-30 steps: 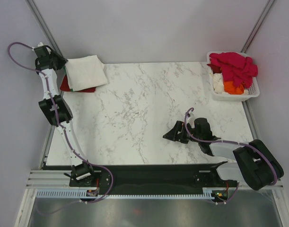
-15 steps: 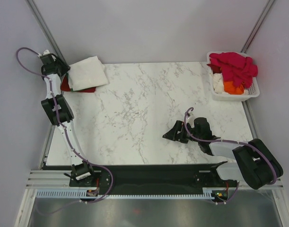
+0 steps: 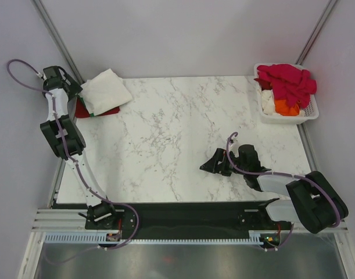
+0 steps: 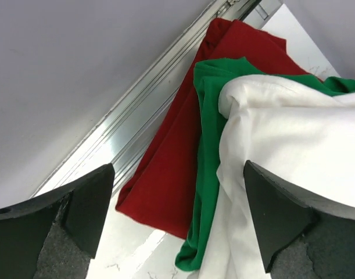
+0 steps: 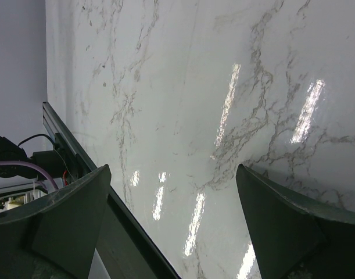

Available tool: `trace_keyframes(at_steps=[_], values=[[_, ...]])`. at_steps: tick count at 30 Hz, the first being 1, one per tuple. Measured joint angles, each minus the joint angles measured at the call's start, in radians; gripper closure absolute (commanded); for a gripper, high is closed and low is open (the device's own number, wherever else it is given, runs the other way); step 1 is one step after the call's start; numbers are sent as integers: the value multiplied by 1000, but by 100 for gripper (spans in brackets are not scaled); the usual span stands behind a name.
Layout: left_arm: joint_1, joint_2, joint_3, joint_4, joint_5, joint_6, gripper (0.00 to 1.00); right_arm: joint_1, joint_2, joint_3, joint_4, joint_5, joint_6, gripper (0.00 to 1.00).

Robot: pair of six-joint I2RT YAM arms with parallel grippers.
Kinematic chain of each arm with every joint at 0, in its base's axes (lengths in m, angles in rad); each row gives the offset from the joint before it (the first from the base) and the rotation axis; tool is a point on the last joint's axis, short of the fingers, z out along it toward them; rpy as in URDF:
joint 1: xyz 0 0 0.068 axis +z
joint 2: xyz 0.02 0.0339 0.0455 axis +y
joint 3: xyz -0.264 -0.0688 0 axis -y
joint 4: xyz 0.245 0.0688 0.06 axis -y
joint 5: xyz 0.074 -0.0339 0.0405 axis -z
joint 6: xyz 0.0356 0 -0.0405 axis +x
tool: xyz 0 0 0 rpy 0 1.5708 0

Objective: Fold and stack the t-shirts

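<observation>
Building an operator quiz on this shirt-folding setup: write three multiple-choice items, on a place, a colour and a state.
1. Where is the folded stack? A far left corner of the table B the middle C near right corner
2. Which shirt is at the bottom? A white B green C red
3. The left gripper is: A shut on cloth B open, holding nothing C out of view
Answers: 1 A, as the top view shows. 2 C, red shirt lies under green shirt and white shirt. 3 B, fingers wide apart.
</observation>
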Motion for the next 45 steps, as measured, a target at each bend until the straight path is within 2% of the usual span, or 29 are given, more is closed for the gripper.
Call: trace_keyframes(at_steps=[5, 9, 13, 16, 19, 21, 27, 31, 32, 35, 38, 42, 45], values=[[10, -29, 0, -21, 48, -8, 0, 0, -2, -8, 10, -4, 0, 2], [23, -29, -2, -11, 140, -7, 0, 0, -5, -13, 16, -6, 0, 2], [28, -90, -144, 117, 223, 7, 2, 0, -6, -15, 18, -7, 0, 2], [29, -154, -282, 161, 268, 1, 14, 0, -6, -15, 18, -7, 0, 2], [25, -195, -351, 173, 283, -15, 23, 0, -6, -15, 19, -7, 0, 2], [11, -231, -399, 188, 281, -32, 34, 0, -5, -15, 19, -7, 0, 2], [-52, -359, -499, 201, 244, -68, 48, 0, -5, -15, 19, -8, 0, 2], [-91, -443, -531, 206, 190, -72, 69, 0, -5, -15, 20, -8, 0, 2], [-94, -460, -532, 206, 184, -75, 79, 0, -5, -15, 20, -9, 0, 2], [-96, -491, -525, 216, 190, -76, 92, 0, -2, -15, 23, -12, 0, 2], [-92, -465, -483, 221, 269, -83, 98, 0, -2, -15, 23, -12, 0, 2], [-89, -331, -399, 259, 414, -98, 98, 0, -2, -15, 23, -13, 0, 2], [-89, -229, -405, 262, 462, -105, 98, 0, -2, -15, 23, -14, 0, 2]])
